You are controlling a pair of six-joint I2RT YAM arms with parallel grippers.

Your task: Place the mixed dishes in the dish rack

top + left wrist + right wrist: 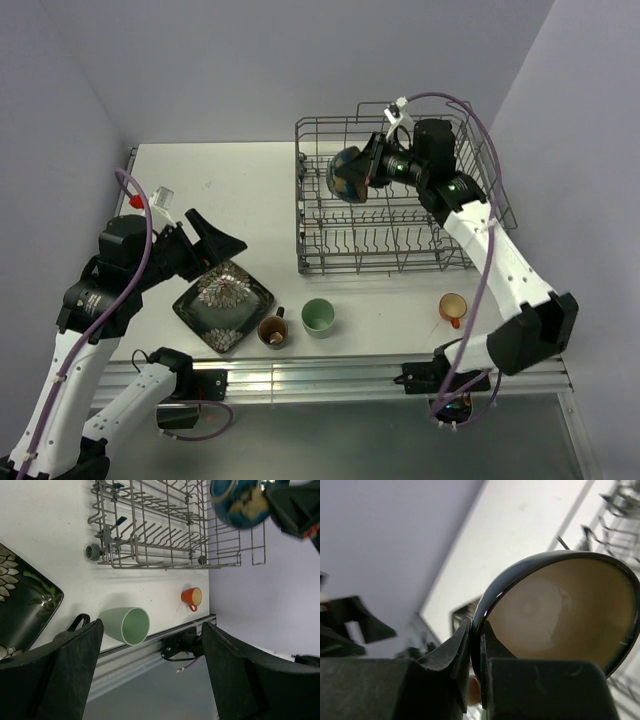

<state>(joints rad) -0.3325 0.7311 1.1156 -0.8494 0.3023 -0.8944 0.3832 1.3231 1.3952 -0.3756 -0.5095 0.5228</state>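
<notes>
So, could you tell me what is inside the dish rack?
Nothing shows resting in the dish rack; the right gripper holds the bowl over it, hiding the part beneath.

Top camera is looking down from above and behind the arm bases, covering the whole table (220,190), dish rack (400,268) at 1 o'clock. Left wrist camera is facing across the table, rolled sideways, dish rack at 12 o'clock. Right wrist camera is sitting right against the bowl (560,615) rim. All are sharing dish rack and bowl.

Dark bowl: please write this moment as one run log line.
right fingers: shut on dark bowl rim, over dish rack | left fingers: open, empty, beside square plate
</notes>
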